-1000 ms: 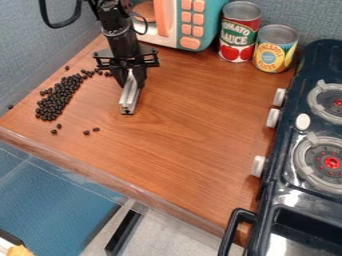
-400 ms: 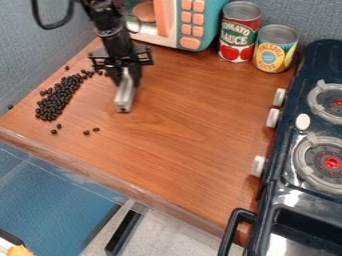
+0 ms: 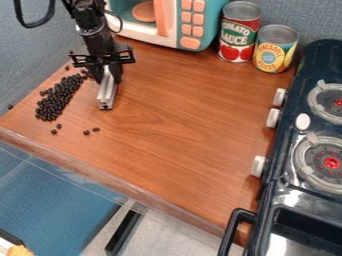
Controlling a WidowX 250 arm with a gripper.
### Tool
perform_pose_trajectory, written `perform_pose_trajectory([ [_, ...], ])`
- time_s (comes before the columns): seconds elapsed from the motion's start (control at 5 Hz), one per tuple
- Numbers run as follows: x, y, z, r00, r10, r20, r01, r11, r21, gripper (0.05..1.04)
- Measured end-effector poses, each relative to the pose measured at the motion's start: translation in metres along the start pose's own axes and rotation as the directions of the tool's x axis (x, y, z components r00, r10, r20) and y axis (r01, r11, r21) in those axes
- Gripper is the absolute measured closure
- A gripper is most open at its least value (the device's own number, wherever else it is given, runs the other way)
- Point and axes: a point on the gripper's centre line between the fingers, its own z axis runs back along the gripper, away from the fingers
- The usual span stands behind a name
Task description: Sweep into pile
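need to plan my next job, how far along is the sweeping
Most beans already lie bunched together on the left of the counter. The tool holds a metal bar beside them. Left: a few strays in front of the bunch and towards the wall.

Stoveward of the gripper [image 3: 107, 79], open tabletop [image 3: 190, 117] runs to the stove [image 3: 287, 177]; beans [image 3: 57, 100] crowd its other side; microwave [image 3: 192, 30], red can [image 3: 238, 32] and yellow can [image 3: 274, 50] block behind.
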Motion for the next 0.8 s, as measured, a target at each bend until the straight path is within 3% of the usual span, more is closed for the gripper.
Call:
perform_pose_trajectory([
  [0.4, 0.0035, 0.0145, 0.0006, 1.000, 0.017, 0.023, -0.019, 0.996, 0.087, 0.714],
  [0.8, 0.0020, 0.0195, 0.0012, 1.000, 0.009, 0.012, -0.010, 0.994, 0.109, 0.714],
])
